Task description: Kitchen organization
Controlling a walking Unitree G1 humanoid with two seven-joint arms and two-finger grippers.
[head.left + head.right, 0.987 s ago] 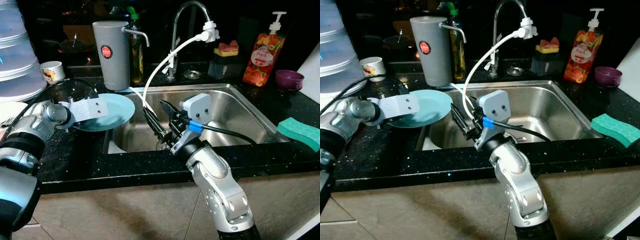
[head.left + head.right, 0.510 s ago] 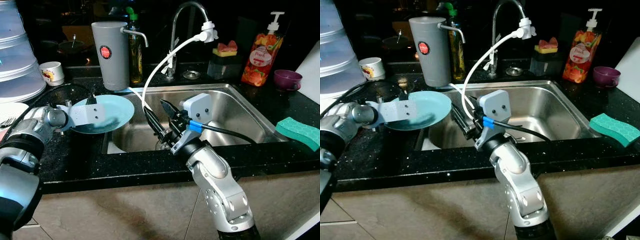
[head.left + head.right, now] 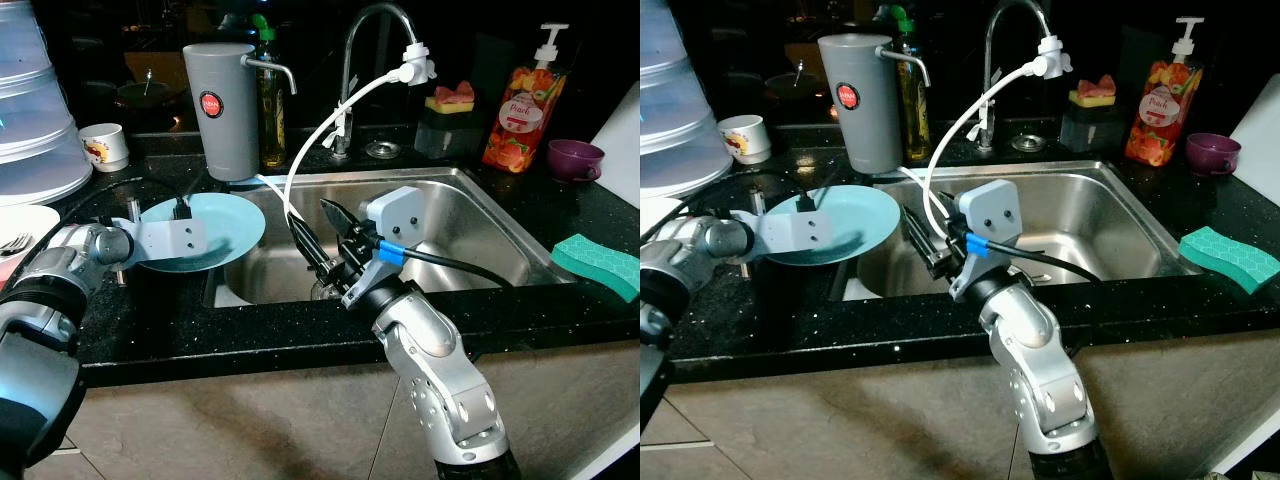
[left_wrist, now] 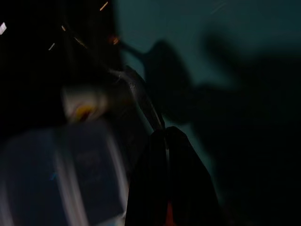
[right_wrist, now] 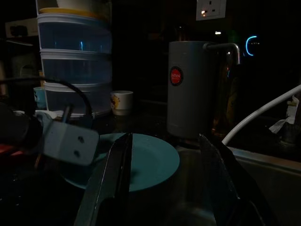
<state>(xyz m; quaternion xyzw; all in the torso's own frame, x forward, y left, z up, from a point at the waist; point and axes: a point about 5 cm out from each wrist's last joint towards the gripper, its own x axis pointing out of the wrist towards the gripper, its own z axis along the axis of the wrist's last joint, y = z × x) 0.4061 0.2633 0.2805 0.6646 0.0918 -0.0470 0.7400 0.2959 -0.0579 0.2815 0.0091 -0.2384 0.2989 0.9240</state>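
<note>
A teal plate (image 3: 235,215) lies on the black counter at the sink's left rim. My left gripper (image 3: 181,210) is shut on a spoon over the plate; in the left wrist view the black fingers (image 4: 164,146) meet on the spoon against the teal surface. My right gripper (image 3: 322,236) is open above the front-left part of the steel sink (image 3: 470,215), holding nothing. In the right wrist view its two fingers (image 5: 113,179) point toward the plate (image 5: 150,162), which lies a short way ahead of them.
A grey water dispenser (image 3: 222,105) and a faucet (image 3: 365,40) with a white hose (image 3: 320,130) stand behind the sink. An orange soap bottle (image 3: 524,115), purple cup (image 3: 577,158) and green sponge (image 3: 598,265) sit right. A mug (image 3: 105,143) and stacked containers (image 3: 30,110) sit left.
My left arm has moved a little, and the plate has shifted slightly toward the left. The right arm has stayed put.
</note>
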